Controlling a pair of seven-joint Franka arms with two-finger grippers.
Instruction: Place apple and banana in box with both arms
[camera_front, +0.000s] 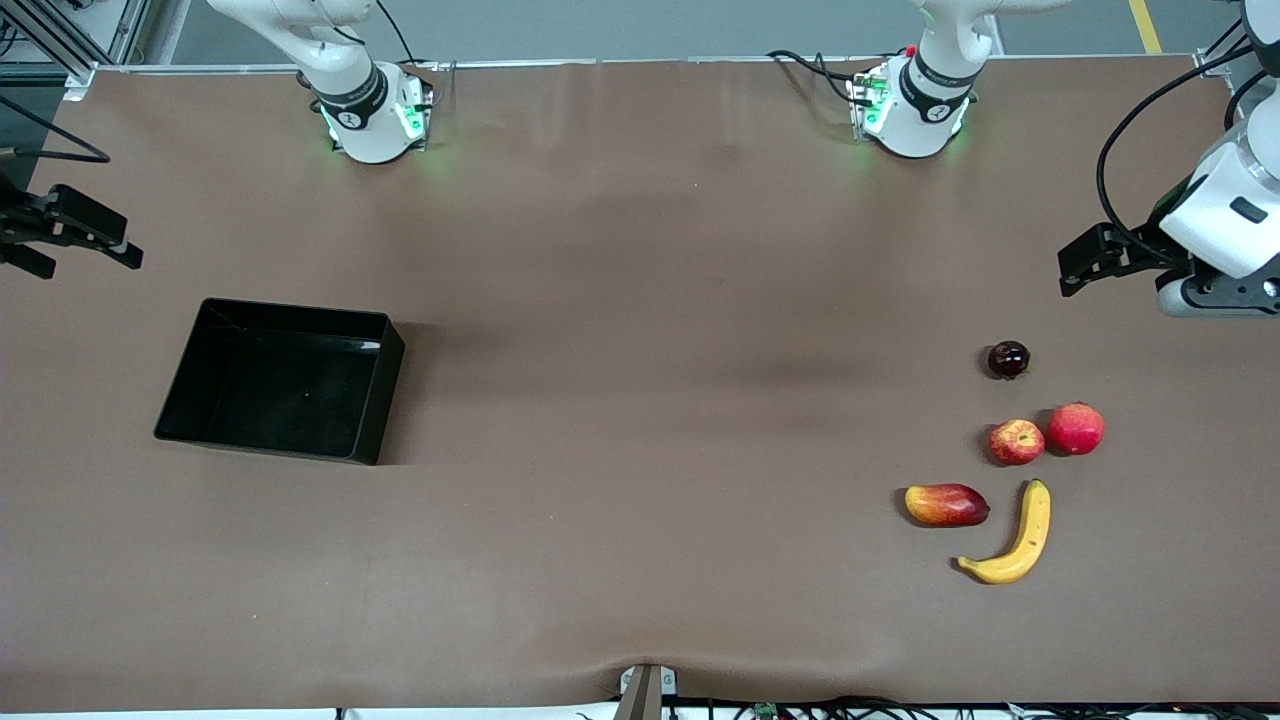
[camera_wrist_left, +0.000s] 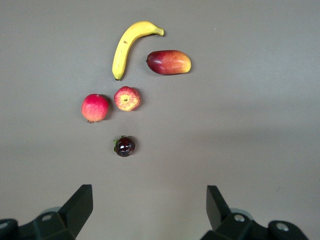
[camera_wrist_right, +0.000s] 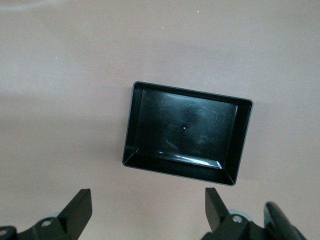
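Note:
The apple (camera_front: 1016, 442) lies on the brown table toward the left arm's end, close beside a larger red-pink fruit (camera_front: 1075, 428). The banana (camera_front: 1015, 535) lies nearer the front camera than the apple. The black box (camera_front: 385, 400) stands empty toward the right arm's end. My left gripper (camera_front: 1078, 268) is open and empty in the air, over bare table near the fruits. Its wrist view shows the apple (camera_wrist_left: 127, 98), the banana (camera_wrist_left: 125, 50) and its open gripper (camera_wrist_left: 150, 200). My right gripper (camera_front: 92, 264) is open and empty, over the table beside the box. Its wrist view shows the box (camera_wrist_right: 243, 145) and its open gripper (camera_wrist_right: 148, 205).
A red-yellow mango (camera_front: 946, 504) lies beside the banana. A small dark round fruit (camera_front: 1008, 359) lies farther from the front camera than the apple. The left wrist view also shows the mango (camera_wrist_left: 169, 62), the red-pink fruit (camera_wrist_left: 95, 107) and the dark fruit (camera_wrist_left: 124, 146).

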